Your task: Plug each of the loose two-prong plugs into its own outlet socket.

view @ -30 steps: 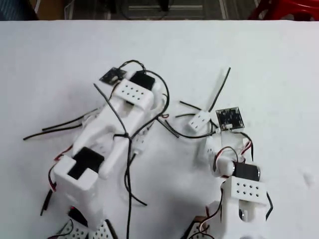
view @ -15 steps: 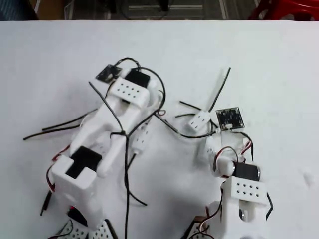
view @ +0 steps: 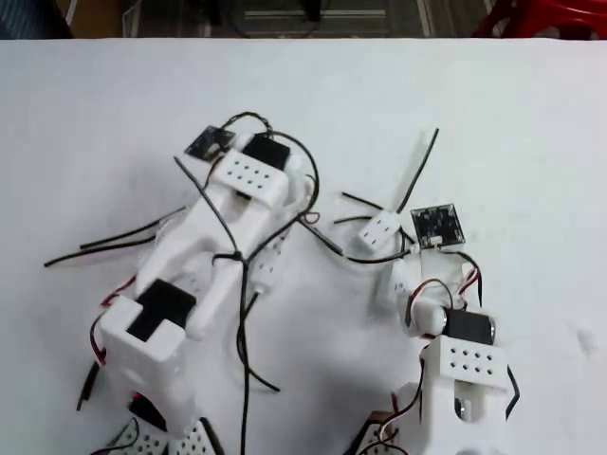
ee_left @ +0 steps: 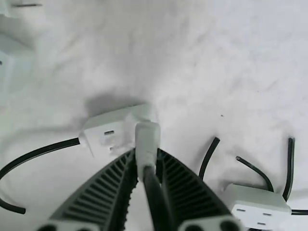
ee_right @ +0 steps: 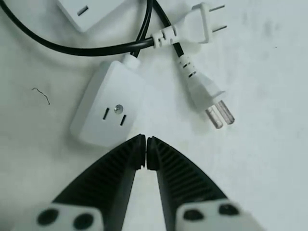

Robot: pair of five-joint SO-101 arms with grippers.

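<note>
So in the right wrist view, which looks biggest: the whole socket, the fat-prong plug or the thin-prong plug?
1. socket
2. fat-prong plug
3. thin-prong plug; the two plugs look close, and this one lies farther off, so unsure.

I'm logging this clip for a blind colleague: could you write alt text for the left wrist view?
The left gripper grips a white plug by its body, the plug's front end against a white outlet socket on the white table; its prongs are hidden. A second outlet socket, with black cords near it, lies apart from the first.
</note>
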